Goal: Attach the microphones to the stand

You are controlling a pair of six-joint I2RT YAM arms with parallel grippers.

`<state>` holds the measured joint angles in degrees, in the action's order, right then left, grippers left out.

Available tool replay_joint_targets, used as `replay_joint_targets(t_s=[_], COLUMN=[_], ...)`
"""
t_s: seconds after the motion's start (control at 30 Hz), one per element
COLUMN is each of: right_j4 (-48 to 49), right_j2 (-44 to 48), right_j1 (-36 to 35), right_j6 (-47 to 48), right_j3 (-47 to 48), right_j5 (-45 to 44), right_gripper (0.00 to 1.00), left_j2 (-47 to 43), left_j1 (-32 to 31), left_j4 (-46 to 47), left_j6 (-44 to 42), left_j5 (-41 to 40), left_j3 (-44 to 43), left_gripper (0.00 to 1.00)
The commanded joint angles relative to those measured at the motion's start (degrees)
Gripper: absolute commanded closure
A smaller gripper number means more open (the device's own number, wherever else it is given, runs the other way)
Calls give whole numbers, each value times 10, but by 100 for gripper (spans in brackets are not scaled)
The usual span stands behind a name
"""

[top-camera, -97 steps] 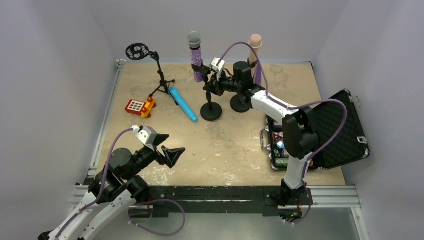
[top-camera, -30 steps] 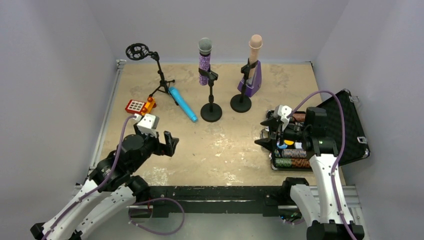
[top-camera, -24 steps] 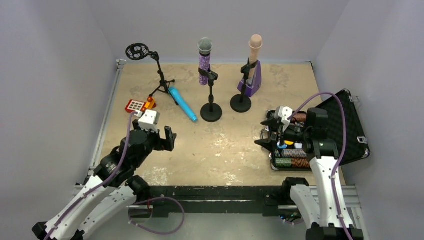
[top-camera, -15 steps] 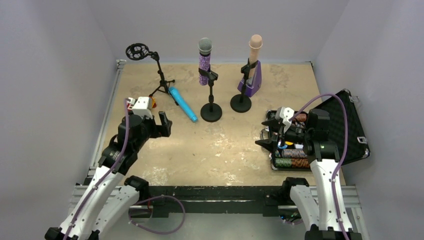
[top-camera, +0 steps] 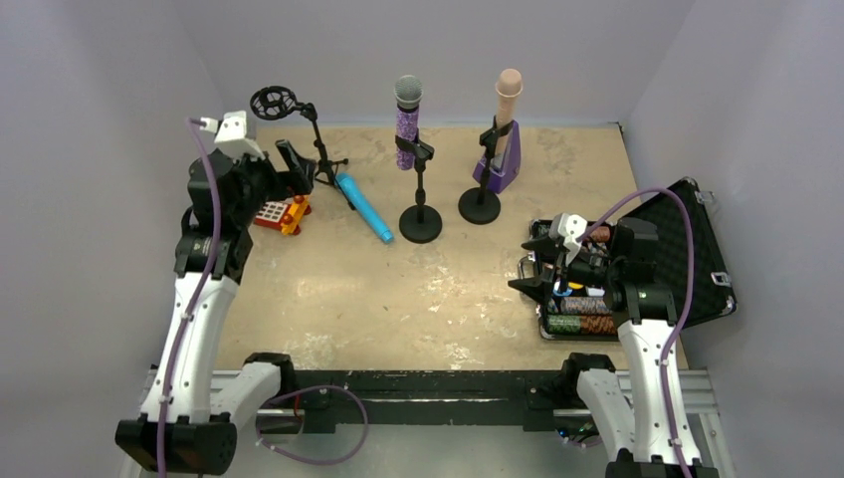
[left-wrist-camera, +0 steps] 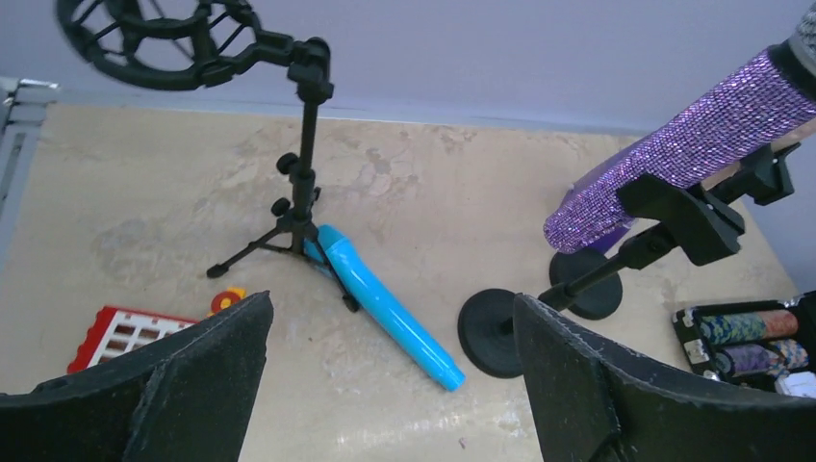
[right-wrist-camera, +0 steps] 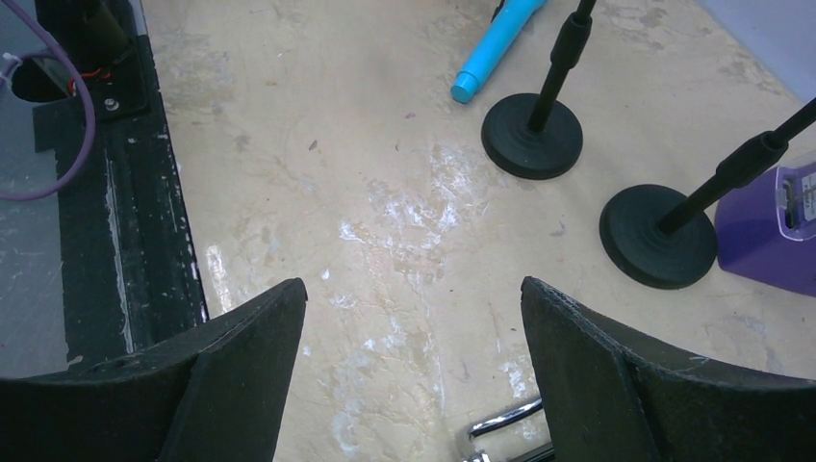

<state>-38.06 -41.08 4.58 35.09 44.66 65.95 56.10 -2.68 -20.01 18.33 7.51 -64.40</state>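
Left gripper (left-wrist-camera: pixel 390 300): I read the jaws as spread fully wide, holding nothing and touching nothing. It hangs over the far left of the table (top-camera: pixel 438 299), beside the tripod stand (top-camera: pixel 318 149). From its wrist view, the sky-blue microphone (left-wrist-camera: pixel 385 306) lies between the two fingers on the table below.

Right gripper (right-wrist-camera: pixel 412 284): jaws wide apart and empty. It hovers at the left edge of the open black case (top-camera: pixel 662 254).

Count, left to right:
- Microphones, three. The sky-blue one lies flat on the table, its far end at the tripod's feet. The glittery purple microphone (top-camera: pixel 406 124) stands upright, clipped in the first round-base stand (top-camera: pixel 420 217). The pale pink microphone (top-camera: pixel 507 105) stands upright, clipped in the second round-base stand (top-camera: pixel 480 204).
- Stands, three. The tripod's ring mount is empty.
- One red toy keypad (top-camera: pixel 271 211).
- One purple metronome (top-camera: pixel 501 171), just behind the pink microphone's stand.
- One case.

Limits: from above, the left fingers merge with the tripod and I cannot separate them. The blue microphone's head is partly hidden behind the tripod legs. The right arm covers part of the case contents.
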Motion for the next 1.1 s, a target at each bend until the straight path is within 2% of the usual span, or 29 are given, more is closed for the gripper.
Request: replay_joint_targets(t_s=[0.0,0.13,0.27,0.37,0.57,0.67,0.97,1.0,1.07], right_j4=[11,9,8,5,1,-3,-9,-9,-9], right_j2=[7,7,2,-2,-10,-17,-34,-35,-36], right_j1=[3,3,2,3,11,14,23,24,26], right_j6=[-6,-3,0,4,8,11,16,16,17], right_j3=[10,10,12,10,12,13,15,15,16], right_j5=[17,17,16,16,16,17,21,23,23], right_gripper=[15,15,15,15,14,14,15,15,15], left_j2=[91,161,227,275,365,397,453,456,456], left_j1=[4,4,4,4,4,4,4,4,4], left_j4=[131,221,343,426,446,453,478,480,475], left_j6=[-75,-137,-163,-169,-199,-210,-221,-226,-231], left_j5=[84,76,88,62,31,34,39,38,39], left_j3=[-14,-14,14,36,-6,-24,-59,-63,-70], left_gripper=[3,6,14,18,24,32,46,50,64])
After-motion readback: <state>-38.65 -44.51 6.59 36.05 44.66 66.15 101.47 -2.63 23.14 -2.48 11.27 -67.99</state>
